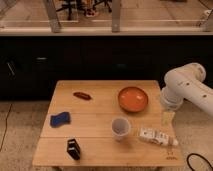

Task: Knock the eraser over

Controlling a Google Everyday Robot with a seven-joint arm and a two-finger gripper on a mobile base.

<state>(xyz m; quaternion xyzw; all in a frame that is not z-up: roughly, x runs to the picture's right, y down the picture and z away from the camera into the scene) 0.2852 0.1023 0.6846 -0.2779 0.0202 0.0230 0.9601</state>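
Observation:
The eraser (73,148) is a small black block with a lighter mark. It stands upright near the front left edge of the wooden table (100,107). My gripper (168,118) hangs from the white arm (187,89) over the table's right edge. It is far to the right of the eraser and does not touch it. The white cup lies between the two.
A white cup (120,128) stands at the front middle. A flat blue wavy-edged pad (59,119) lies at the left. An orange plate (133,98) and a small brown object (82,95) lie at the back. A white packet (157,137) lies below the gripper.

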